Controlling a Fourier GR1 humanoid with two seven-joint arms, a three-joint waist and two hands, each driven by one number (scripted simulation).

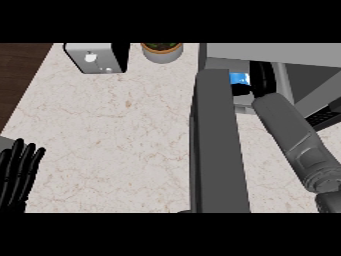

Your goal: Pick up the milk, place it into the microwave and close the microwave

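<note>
Right hand (260, 80), apparently holding milk (239, 79), reaches inside microwave (276, 52).

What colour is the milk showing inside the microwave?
Blue, a small patch of the milk showing in the head view.

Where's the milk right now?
Upper right of the head view: the milk sits inside the microwave, just behind its open door, at the end of the right forearm.

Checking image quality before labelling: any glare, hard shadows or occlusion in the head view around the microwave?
Head view: flat, even light, no glare on the counter and no hard shadows. The open microwave door and right forearm hide most of the cavity; only a blue patch, probably the milk, shows. The right hand is hidden; the left hand rests at lower left.
</note>
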